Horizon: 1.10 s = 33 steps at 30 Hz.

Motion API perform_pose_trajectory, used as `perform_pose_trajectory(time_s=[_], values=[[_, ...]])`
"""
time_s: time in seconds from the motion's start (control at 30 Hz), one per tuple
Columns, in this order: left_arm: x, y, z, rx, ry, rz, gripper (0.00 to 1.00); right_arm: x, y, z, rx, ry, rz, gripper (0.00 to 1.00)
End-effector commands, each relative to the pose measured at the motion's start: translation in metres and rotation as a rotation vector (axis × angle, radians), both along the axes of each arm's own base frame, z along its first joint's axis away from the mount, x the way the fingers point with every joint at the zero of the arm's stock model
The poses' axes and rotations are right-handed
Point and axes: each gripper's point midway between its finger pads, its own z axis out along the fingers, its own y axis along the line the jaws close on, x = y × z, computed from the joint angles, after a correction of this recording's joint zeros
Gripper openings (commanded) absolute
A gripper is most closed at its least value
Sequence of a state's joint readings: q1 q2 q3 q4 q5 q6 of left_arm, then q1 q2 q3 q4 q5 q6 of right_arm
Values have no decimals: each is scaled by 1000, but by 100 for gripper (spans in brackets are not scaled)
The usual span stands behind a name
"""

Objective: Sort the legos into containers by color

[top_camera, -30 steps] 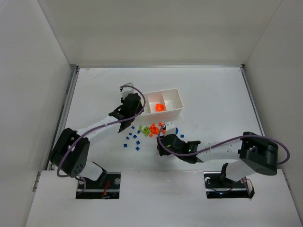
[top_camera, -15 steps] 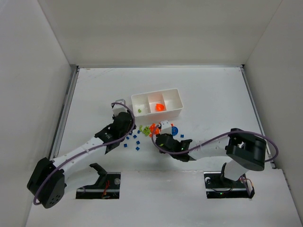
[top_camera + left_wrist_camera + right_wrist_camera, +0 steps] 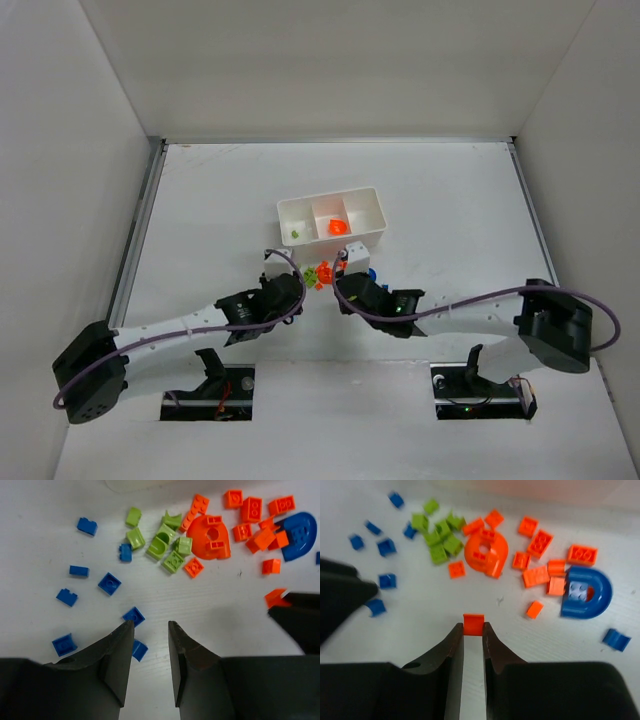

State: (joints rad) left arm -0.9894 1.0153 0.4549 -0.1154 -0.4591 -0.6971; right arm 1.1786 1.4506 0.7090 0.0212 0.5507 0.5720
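Right gripper (image 3: 472,632) pinched on one orange brick (image 3: 473,624) at frame centre, left gripper (image 3: 150,630) spread and empty over blue legos (image 3: 109,583) lower left, tray (image 3: 362,238) mid-frame in top view; bricks likely light, rigid and slick, so grip flat sides.

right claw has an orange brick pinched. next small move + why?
Probably move the right claw a little toward the tray. It is shut on an orange brick and already lifted clear of the loose legos, so it can head to the tray, whose middle compartment already holds orange pieces.
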Motion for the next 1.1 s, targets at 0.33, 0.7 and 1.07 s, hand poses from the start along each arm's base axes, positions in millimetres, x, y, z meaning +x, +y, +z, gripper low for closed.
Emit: perform_pose_trajectory(time_s=[0.33, 0.7, 1.07], values=[[-20, 8, -29, 58, 42, 33, 41, 136, 27, 125, 200, -209, -69, 12], [-27, 10, -50, 128, 84, 7, 41, 183, 33, 89, 167, -167, -142, 30], [-27, 8, -58, 163, 97, -1, 35, 163, 10, 115, 213, -215, -149, 48]])
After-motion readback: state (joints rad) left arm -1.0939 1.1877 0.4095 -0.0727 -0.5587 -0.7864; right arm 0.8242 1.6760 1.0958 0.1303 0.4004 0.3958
